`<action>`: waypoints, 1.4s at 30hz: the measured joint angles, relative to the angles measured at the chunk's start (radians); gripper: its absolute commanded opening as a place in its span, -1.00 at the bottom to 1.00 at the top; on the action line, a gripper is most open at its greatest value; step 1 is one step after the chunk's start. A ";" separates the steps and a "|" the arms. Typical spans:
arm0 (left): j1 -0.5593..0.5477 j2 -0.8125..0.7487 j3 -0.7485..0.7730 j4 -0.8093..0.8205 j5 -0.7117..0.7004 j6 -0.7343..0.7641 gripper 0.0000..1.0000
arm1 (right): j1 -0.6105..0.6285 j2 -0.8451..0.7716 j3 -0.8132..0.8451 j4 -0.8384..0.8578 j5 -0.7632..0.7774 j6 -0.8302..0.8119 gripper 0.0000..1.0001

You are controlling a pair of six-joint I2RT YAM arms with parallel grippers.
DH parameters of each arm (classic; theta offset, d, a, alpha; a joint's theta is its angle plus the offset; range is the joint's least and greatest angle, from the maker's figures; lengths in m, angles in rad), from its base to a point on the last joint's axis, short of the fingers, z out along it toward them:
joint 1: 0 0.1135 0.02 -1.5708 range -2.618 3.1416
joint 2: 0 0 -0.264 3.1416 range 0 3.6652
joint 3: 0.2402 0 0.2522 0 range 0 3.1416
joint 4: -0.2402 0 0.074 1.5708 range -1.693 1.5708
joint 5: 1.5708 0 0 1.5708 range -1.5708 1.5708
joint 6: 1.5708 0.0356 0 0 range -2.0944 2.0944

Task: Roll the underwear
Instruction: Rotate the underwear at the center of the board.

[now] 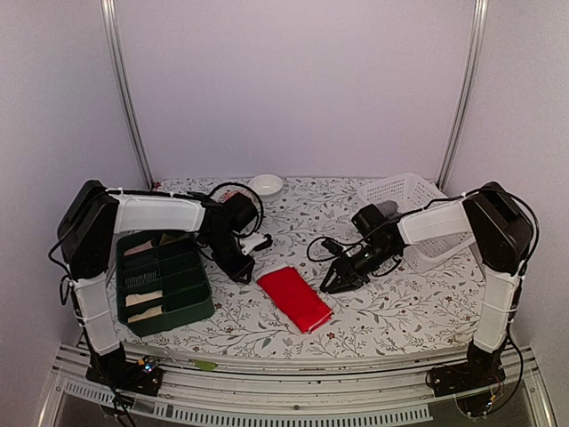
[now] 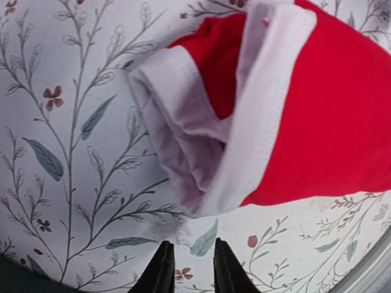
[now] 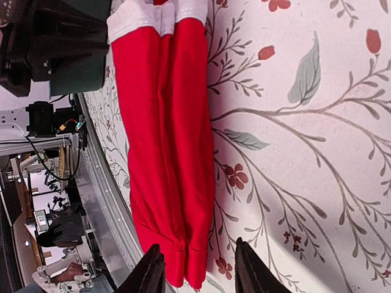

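Observation:
The bright red underwear [image 1: 294, 298] lies on the floral tablecloth, folded lengthwise into a long strip, its white waistband [image 2: 269, 91] at the far-left end. My left gripper [image 1: 244, 272] hovers just off that waistband end. In the left wrist view its fingers [image 2: 190, 261] stand slightly open over bare cloth, a little short of the waistband. My right gripper [image 1: 334, 283] is at the strip's right side. In the right wrist view it [image 3: 197, 267] is open, with the hem end of the red strip [image 3: 165, 152] lying between the fingers. Cream and tan rolls [image 1: 142, 299] sit in the green tray.
A dark green divided tray [image 1: 197, 283] stands at the left beside the left arm. A white mesh basket [image 1: 411, 200] is at the back right behind the right arm. A small white bowl [image 1: 266, 184] sits at the back centre.

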 measured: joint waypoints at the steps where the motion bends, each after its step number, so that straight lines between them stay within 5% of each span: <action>1: -0.011 0.000 -0.002 0.002 0.011 0.000 -0.53 | -0.003 -0.001 0.000 0.000 0.002 0.000 -0.19; 9: -0.045 0.080 0.026 0.042 0.081 -0.008 -0.56 | -0.029 -0.042 0.000 -0.010 0.017 -0.003 -0.15; 19: -0.043 0.281 0.291 0.104 0.092 0.023 -0.54 | -0.044 -0.107 -0.006 -0.017 0.026 -0.006 -0.12; 25: -0.022 0.347 0.418 0.142 0.104 0.035 -0.12 | -0.047 -0.116 -0.006 -0.019 0.042 -0.006 0.00; 28: 0.009 0.278 0.356 0.208 0.117 0.010 0.54 | -0.054 -0.135 -0.006 -0.022 0.058 -0.006 0.13; 32: 0.040 0.074 0.208 0.293 0.106 -0.021 0.91 | -0.066 -0.175 -0.002 -0.013 0.073 -0.004 0.44; 39: 0.045 -0.288 0.038 0.502 0.035 -0.084 0.92 | -0.064 -0.222 0.013 0.143 0.005 0.074 1.00; 42: 0.047 -0.391 -0.010 0.579 -0.030 -0.131 0.92 | -0.040 -0.219 0.013 0.249 -0.039 0.160 0.98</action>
